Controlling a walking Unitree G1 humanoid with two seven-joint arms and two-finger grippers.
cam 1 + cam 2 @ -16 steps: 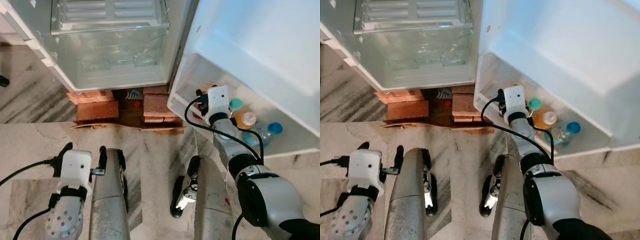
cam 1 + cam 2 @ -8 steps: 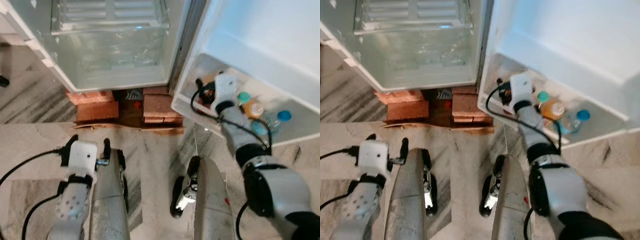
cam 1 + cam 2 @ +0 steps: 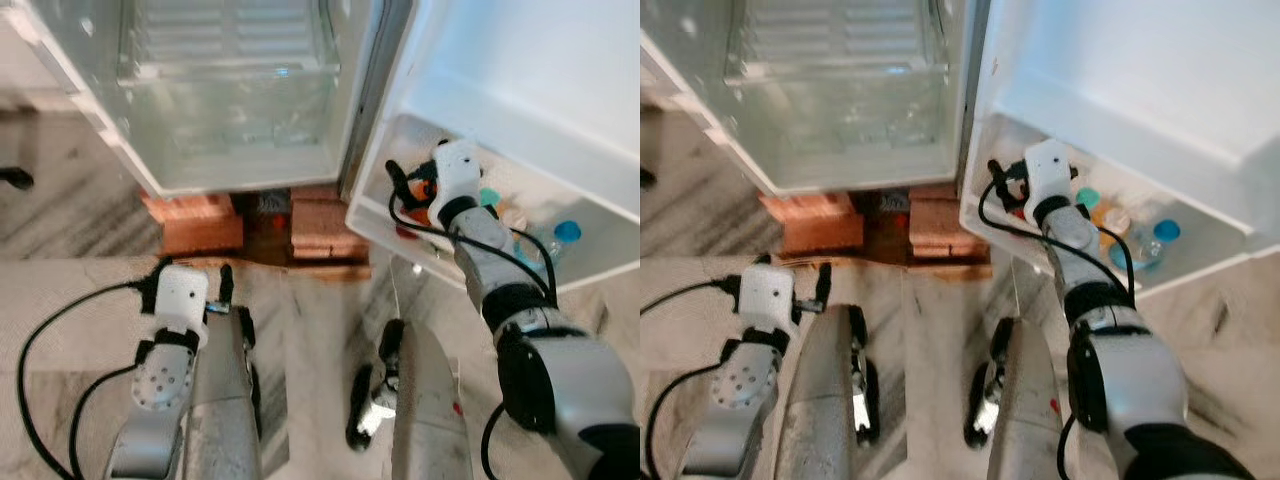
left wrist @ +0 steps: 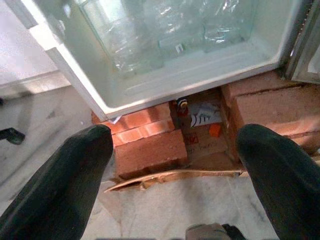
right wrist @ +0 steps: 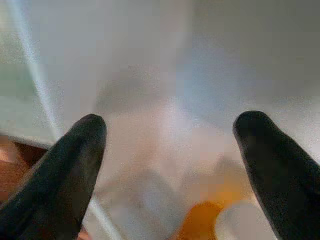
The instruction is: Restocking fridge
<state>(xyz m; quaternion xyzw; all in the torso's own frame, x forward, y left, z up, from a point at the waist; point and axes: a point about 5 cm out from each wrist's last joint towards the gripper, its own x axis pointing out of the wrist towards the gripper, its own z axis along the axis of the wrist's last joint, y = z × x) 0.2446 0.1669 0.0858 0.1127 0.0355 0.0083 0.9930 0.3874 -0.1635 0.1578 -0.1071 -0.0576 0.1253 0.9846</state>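
The fridge stands open, with its clear bottom drawer (image 3: 235, 120) on the left and its door (image 3: 520, 70) swung out to the right. The lowest door shelf (image 3: 378, 218) holds a teal-capped bottle (image 3: 1089, 198), an orange bottle (image 3: 1110, 220) and a blue-capped bottle (image 3: 1165, 232). My right gripper (image 5: 170, 145) is stretched into the left end of this shelf, open, with nothing between its fingers. The orange bottle (image 5: 200, 220) lies blurred just beyond it. My left gripper (image 4: 172, 160) is open and held low in front of the fridge base.
The fridge rests on red bricks (image 4: 150, 150) with cardboard (image 4: 170, 177) under them. Small scraps (image 4: 202, 117) lie in the gap between the bricks. My own legs (image 3: 225, 400) and feet stand on the marble floor (image 3: 60, 290) just before the fridge.
The right gripper has moved up and further into the door shelf. The left arm has moved forward towards the fridge base. The camera has shifted a little.
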